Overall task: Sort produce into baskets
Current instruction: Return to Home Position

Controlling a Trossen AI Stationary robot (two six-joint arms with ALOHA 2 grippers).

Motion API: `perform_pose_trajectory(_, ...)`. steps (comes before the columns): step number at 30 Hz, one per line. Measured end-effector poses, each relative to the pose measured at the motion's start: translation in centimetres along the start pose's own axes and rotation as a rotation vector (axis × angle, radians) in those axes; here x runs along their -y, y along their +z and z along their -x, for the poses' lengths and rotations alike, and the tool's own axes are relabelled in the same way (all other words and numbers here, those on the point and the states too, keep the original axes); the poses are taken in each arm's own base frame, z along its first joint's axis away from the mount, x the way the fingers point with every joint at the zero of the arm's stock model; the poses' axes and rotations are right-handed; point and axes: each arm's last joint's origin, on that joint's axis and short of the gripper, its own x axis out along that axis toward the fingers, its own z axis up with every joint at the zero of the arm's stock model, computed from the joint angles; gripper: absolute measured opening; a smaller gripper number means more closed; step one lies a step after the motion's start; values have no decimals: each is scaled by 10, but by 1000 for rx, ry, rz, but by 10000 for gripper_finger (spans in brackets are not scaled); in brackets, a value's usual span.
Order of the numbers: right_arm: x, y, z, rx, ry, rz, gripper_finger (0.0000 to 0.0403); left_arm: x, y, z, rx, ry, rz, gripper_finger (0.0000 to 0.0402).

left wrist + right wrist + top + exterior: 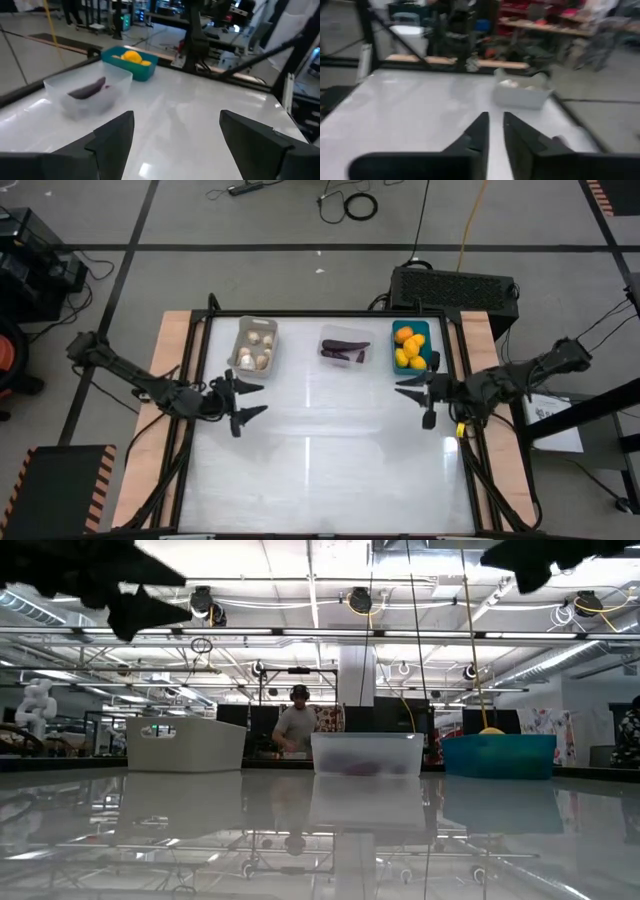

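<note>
— Stock check, please.
— Grey bin (258, 320): mushrooms (256, 352). Clear bin (345, 329): eggplants (345, 346). Teal bin (425, 326): yellow and orange produce. You have no loose piece showing on the table (330, 460), so the sorting looks finished.
— Grippers?
— Left gripper (256, 400): fingers wide apart, empty, near the grey bin. Right gripper (496, 119): fingers nearly together on nothing, just before the teal bin. All produce lies clear of both.

Grey, clear, teal baskets (425, 326) hold sorted produce (410, 348).
</note>
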Motion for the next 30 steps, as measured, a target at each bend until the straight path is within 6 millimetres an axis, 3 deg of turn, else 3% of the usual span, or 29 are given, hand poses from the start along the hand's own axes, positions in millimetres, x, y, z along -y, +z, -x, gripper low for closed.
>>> perform_pose_trajectory(5,8,-24,-4,-38,113,-58,5,-15,-12,10,6,-21,-14,301)
perform_pose_trajectory(15,30,-51,2,8,117,-148,2,-42,-26,19,53,-44,19,301)
perform_pose_trajectory(21,33,-72,4,19,137,-195,1,-53,-36,17,40,-60,51,301)
perform_pose_trajectory(30,35,-105,0,15,99,-215,0,-65,-34,14,33,-26,57,301)
